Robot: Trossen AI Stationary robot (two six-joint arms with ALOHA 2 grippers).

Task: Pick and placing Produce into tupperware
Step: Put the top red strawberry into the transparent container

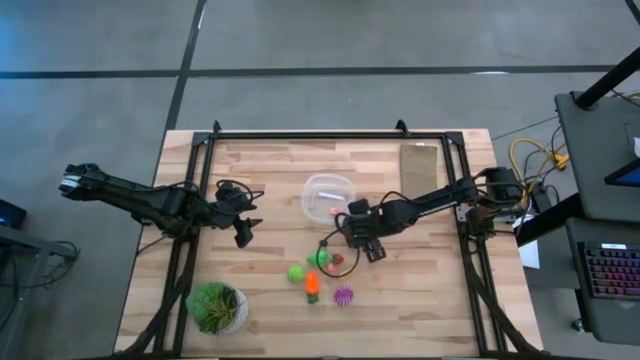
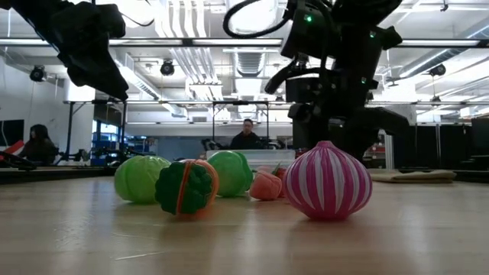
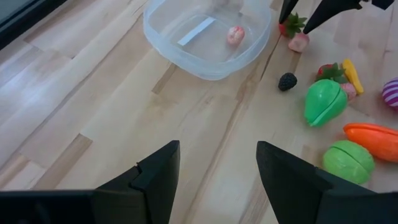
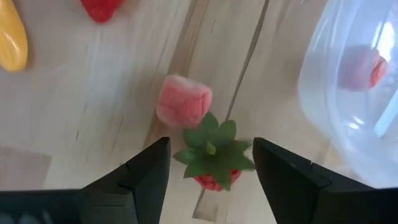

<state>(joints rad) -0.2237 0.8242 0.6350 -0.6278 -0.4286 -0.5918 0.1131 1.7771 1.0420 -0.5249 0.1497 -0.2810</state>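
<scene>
right tool [image 4: 210, 163] open — its fingers straddle a leafy red strawberry [image 4: 212, 159].

Grey floor [image 1: 330, 35] with dark seams surrounds the wooden table [image 1: 270, 160]. Beyond it, an open office: ceiling ducts [image 2: 256, 57], strip lights [image 2: 183, 19], and two seated people [image 2: 246, 135] at desks.

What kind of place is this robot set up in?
Most likely a robotics lab in an open office or workshop. The wooden table stands on a concrete floor, a desk with a keyboard sits beside it, and behind it a person sits under exposed ceiling ducts.
</scene>
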